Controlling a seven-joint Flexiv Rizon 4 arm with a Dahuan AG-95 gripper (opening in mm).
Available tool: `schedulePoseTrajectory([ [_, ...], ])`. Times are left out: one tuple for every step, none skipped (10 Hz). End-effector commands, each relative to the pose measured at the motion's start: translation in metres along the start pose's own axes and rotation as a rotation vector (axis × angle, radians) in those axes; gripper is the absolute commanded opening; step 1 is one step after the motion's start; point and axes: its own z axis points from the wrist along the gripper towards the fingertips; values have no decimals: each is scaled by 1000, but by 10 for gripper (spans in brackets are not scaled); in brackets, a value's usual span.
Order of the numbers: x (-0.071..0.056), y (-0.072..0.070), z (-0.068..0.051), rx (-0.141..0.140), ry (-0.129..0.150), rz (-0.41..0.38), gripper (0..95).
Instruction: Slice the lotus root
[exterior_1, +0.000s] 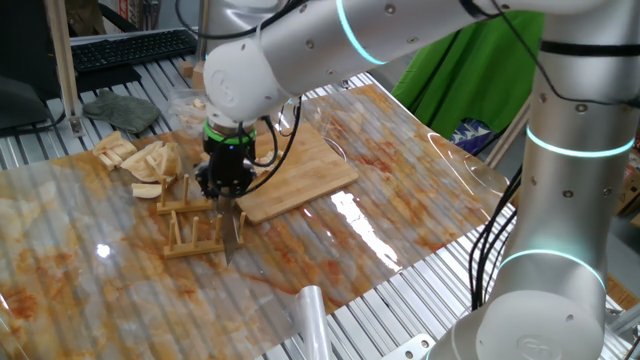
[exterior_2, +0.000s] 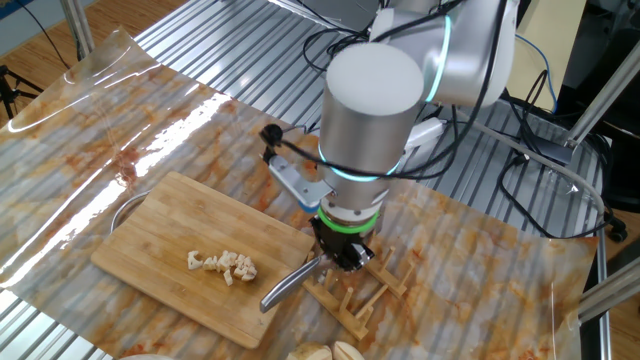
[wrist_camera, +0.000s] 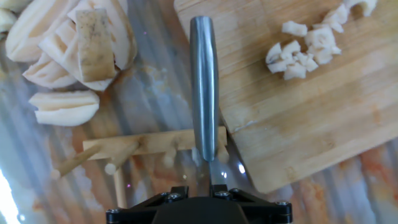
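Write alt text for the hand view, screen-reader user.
A steel knife sits in a wooden rack, handle pointing away from the gripper holding it. A bamboo board at right holds small pale lotus root bits; tan wedge slices lie upper left.

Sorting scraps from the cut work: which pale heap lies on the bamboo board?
The cluster of tiny cream lotus root bits lies on the bamboo cutting board; the bigger heap of tan wedge-shaped slices lies off it, on the plastic-covered table.

The bamboo cutting board (exterior_2: 160, 255) is bare around the lotus root bits (exterior_2: 224, 265), open from above, while the wooden rack (exterior_2: 357, 290), the knife (wrist_camera: 204, 93) in my grip and the tan wedge slices (exterior_1: 140, 158) crowd its near side
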Motion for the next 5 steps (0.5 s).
schedulePoseTrajectory([
  [5,-5,-13,-19,9,13,380],
  [7,-11,-23,-30,27,10,190],
  [9,-14,-30,-33,28,10,190],
  [10,-18,-37,-34,30,11,190],
  [11,-23,-45,-50,35,27,190],
])
